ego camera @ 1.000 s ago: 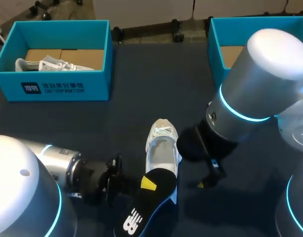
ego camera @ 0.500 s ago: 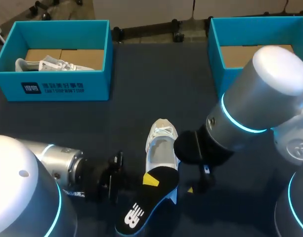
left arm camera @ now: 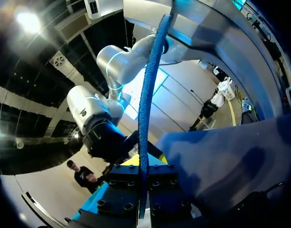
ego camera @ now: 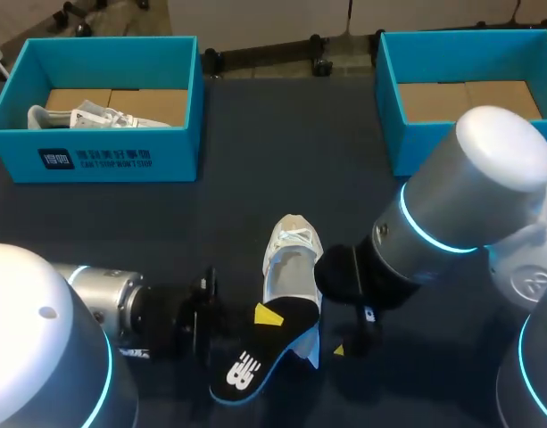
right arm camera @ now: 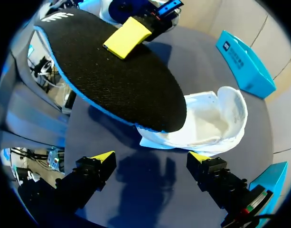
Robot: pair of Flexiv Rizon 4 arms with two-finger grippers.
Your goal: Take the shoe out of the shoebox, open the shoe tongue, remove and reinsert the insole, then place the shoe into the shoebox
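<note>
Dark worktop (ego camera: 282,152). Blue left shoebox (ego camera: 103,160) and right shoebox (ego camera: 434,143) at far corners. White shoe (ego camera: 291,259) lies mid-worktop, outside both. Black, blue-edged insole (ego camera: 255,361) overlaps its near end, pinched by left pincer (ego camera: 266,317). Right pincer (right arm camera: 150,159) spread, beside the shoe, gripping nothing.

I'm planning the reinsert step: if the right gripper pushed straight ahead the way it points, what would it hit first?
Probably the white shoe, just ahead of the open right gripper and under the insole. It might touch the table first, as depth is unclear.
</note>
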